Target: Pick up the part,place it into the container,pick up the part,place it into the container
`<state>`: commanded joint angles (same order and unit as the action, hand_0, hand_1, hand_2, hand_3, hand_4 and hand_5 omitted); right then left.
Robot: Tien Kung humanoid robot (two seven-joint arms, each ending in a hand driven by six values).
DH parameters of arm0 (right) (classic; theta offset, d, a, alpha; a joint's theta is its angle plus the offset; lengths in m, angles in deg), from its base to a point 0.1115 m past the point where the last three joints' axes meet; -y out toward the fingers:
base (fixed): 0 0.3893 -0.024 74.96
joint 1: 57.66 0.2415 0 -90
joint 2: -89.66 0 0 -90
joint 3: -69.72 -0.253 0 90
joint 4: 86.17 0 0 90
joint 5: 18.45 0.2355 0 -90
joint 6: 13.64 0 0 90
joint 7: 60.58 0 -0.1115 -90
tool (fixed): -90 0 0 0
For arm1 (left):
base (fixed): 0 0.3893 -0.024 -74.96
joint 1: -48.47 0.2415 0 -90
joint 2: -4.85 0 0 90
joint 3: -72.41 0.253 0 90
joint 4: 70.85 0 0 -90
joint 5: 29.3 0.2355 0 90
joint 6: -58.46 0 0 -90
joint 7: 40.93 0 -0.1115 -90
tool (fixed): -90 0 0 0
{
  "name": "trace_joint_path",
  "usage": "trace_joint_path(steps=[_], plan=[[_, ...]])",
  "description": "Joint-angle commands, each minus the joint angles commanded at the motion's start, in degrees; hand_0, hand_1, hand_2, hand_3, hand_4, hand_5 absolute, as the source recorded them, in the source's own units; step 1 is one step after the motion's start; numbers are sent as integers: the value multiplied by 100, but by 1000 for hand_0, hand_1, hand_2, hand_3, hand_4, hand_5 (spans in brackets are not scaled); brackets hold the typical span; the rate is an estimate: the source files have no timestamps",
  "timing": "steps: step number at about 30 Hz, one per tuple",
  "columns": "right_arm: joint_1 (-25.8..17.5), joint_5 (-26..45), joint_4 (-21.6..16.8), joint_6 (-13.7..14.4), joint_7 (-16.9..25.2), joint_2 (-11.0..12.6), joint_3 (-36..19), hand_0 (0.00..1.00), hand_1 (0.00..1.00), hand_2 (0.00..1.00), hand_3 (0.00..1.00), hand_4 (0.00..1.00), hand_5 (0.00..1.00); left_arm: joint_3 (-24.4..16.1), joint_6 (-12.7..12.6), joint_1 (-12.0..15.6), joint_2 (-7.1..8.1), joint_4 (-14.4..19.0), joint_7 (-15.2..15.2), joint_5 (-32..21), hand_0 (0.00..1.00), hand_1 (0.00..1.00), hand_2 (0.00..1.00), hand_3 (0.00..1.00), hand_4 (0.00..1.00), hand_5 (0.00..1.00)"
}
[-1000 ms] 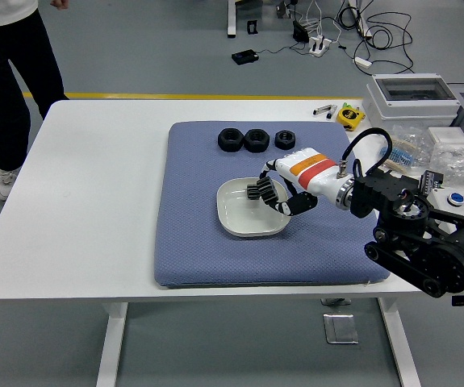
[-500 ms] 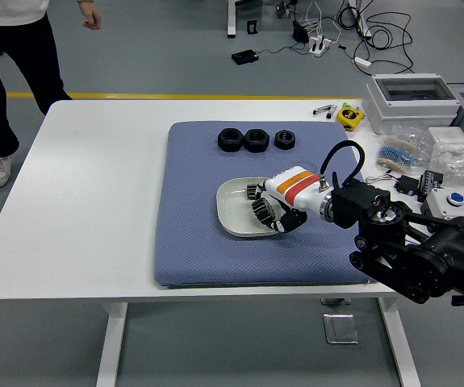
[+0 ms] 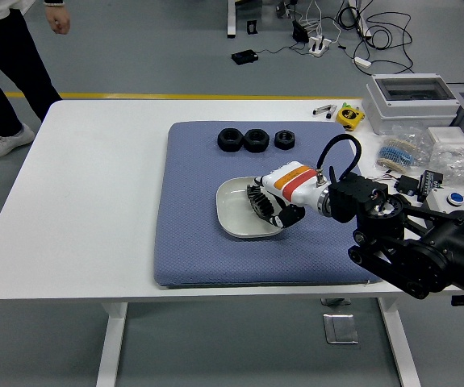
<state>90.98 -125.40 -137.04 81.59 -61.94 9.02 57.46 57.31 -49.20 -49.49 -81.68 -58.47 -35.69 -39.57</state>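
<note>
Since half a second ago the right hand [image 3: 265, 205] has barely shifted, lowering slightly over the white container [image 3: 233, 211] on the blue mat [image 3: 191, 234]; its black fingers [image 3: 257, 200] curl down inside the dish, and whether they are clamped on a part cannot be told. Farther back, three black parts [image 3: 255, 139] lie in a row near the mat's far edge. At the far left, a person [image 3: 6, 56] has stepped along the floor beside the table [image 3: 86, 201].

Right hand [image 3: 265, 205] covers some of the bowl's [image 3: 230, 211] inside — a part there may be hidden
</note>
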Motion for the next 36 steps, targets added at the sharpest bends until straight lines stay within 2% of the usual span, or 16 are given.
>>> trace_joint_path(steps=[1, 6, 7, 12, 13, 18, 19, 24, 25, 30, 31, 32, 36], plan=[[3, -20, -5, -4, 8, -3, -10, 77, 132, 310, 922, 949, 325, 2, 0, -1, 0, 0, -1, -4, 517, 574, 711, 622, 618, 594], [47, -207, -55, -76, 66, 37, -105, 77, 132, 310, 922, 949, 325, -1, 4, -7, -1, -1, 2, -4, 517, 574, 711, 622, 618, 594], [55, -211, -81, -60, 88, 56, -134, 106, 152, 323, 952, 997, 342, 3, 5, -8, 0, -2, -2, -12, 517, 573, 710, 622, 618, 594], [78, -184, -365, 109, 122, 210, -528, 106, 152, 323, 952, 997, 342, -2, 7, -12, -2, -8, 2, -8, 517, 573, 710, 622, 618, 594], [79, -174, -444, 158, 126, 247, -648, 114, 159, 335, 958, 945, 309, 0, 9, -11, -1, -8, 2, -11, 516, 573, 710, 620, 618, 594], [84, -158, -816, 266, 99, 432, -1176, 114, 159, 335, 958, 945, 309, -5, 9, -3, 1, -13, 7, -3, 516, 573, 710, 620, 618, 594], [63, -89, -914, 320, 102, 489, -1319, 154, 195, 357, 954, 933, 298, -10, 8, 2, 4, -12, 10, 8, 519, 570, 709, 621, 618, 591], [-170, 483, -1206, 525, 303, 734, -1873, 154, 195, 357, 954, 933, 298, 7, 4, 23, 3, -14, 10, 2, 519, 570, 709, 621, 618, 591], [-243, 670, -1243, 590, 355, 787, -1999, 423, 543, 645, 931, 998, 308, 4, 4, 28, 2, -15, 11, 5, 518, 568, 708, 621, 619, 589], [-617, 1811, -1319, 1068, 695, 1006, -2409, 423, 543, 645, 931, 998, 308, -9, 0, 55, -14, -19, 9, -7, 518, 568, 708, 621, 619, 589], [-677, 2025, -1320, 1163, 758, 1035, -2457, 570, 630, 726, 828, 870, 283, -17, -1, 60, -17, -21, 9, -5, 517, 568, 709, 621, 619, 589], [-771, 2286, -1317, 1290, 860, 1082, -2531, 570, 630, 726, 828, 870, 283, -35, -5, 69, -21, -23, 12, 7, 517, 568, 709, 621, 619, 589], [-1089, 3254, -1417, 1449, 1160, 1295, -2680, 570, 630, 726, 828, 870, 283, -94, -7, 100, -25, -29, 28, 72, 517, 568, 709, 621, 619, 589]])
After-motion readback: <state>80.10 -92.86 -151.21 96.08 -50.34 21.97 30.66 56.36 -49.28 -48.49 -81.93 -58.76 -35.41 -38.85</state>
